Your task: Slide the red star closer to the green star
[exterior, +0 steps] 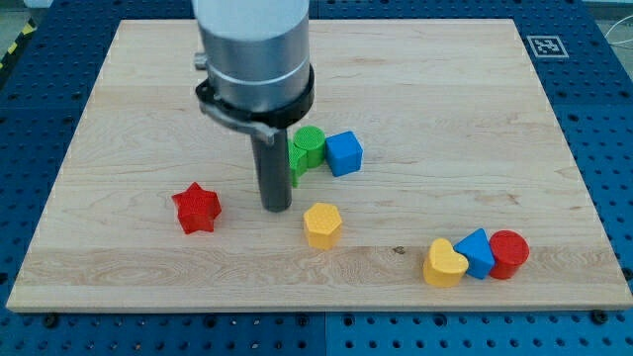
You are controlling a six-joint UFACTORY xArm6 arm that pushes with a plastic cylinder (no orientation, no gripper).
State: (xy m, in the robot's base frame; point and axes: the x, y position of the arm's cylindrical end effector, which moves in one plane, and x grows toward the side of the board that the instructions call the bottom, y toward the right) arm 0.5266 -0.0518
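Rod-shaped end effector, jawless: my tip (276, 207) rests on the table (119, 99), touching nothing, between red star (196, 208) at the view's left and green star (306, 150).

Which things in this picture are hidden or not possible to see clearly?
- Green block, camera view: my rod covers its left part, so its star shape is unconfirmed.
- My tip: whether it touches the board cannot be told.
- Arm above the grey collar: cut off by the view's top.
- Blue block: partly hidden behind the yellow heart.
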